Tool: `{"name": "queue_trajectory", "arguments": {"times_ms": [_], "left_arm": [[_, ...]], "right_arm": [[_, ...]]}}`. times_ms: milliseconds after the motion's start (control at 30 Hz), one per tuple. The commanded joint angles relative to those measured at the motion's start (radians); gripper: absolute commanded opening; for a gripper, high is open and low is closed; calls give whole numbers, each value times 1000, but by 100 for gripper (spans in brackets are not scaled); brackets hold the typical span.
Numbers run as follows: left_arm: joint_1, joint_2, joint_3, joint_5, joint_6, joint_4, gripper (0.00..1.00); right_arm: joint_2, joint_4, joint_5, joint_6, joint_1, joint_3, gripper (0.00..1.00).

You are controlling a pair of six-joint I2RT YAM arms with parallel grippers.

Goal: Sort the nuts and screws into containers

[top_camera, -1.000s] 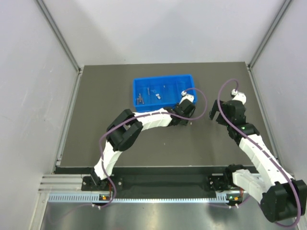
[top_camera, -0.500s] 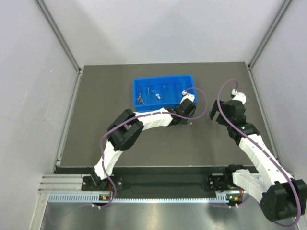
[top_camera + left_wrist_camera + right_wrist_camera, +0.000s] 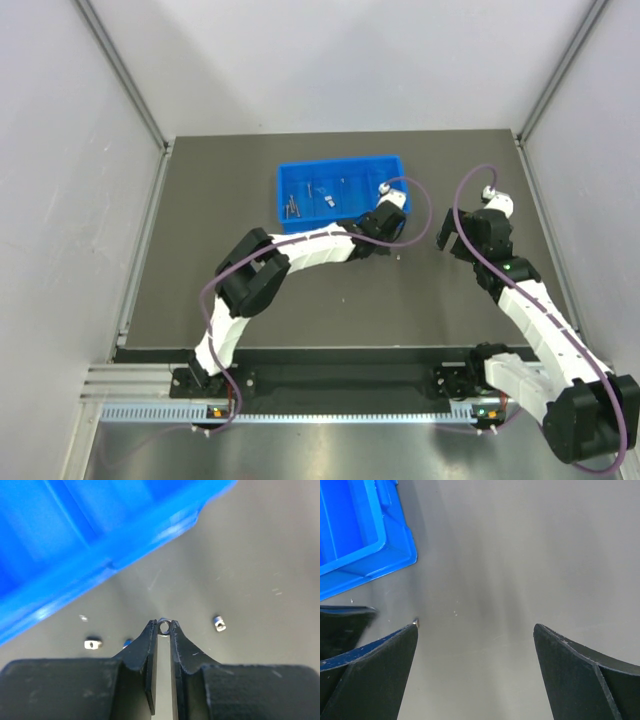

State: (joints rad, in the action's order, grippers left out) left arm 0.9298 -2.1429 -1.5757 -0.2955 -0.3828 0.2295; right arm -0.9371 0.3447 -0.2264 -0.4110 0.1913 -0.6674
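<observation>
A small ring-shaped nut (image 3: 164, 627) is pinched between the tips of the left fingers (image 3: 144, 652), which are clenched on it just short of the outer wall of the blue tray (image 3: 75, 575). Whether it is lifted clear of the table (image 3: 250, 555) cannot be told. A second nut (image 3: 219, 623) lies just right of those fingertips and a third nut (image 3: 92, 643) to their left, both outside the tray. The right fingers (image 3: 375, 665) are spread wide with nothing between them. A few fasteners (image 3: 292, 205) are seen inside the tray in the overhead view, so the sorting is judged partly done: the pinched nut is not yet deposited, and the loose ones are left to be collected.
</observation>
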Motion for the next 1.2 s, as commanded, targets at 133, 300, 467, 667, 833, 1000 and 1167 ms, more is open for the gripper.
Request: {"name": "queue_trajectory", "arguments": {"times_ms": [133,300,467,667,833,1000,1167], "left_arm": [[-71,230,12,-16,45,-82,4],[-149,230,-20,-44,61,-81,4],[-195,173,-58,-10,78,-110,4],[-201,138,-81,-5,81,-96,5],[-201,204,-44,-10,82,-87,7],[-162,317,48,53,82,-87,21],[-94,416,164,55,38,-59,47]], "right_arm": [[11,-24,-19,9,-15,6,100],[-5,-29,-10,8,-15,5,100],[-15,-29,-16,9,-15,2,100],[-32,-30,-11,9,-15,-9,100],[-40,-35,-1,11,-15,-14,100],[-17,-21,1,9,-15,-15,100],[12,-19,2,11,-15,-8,99]]}}
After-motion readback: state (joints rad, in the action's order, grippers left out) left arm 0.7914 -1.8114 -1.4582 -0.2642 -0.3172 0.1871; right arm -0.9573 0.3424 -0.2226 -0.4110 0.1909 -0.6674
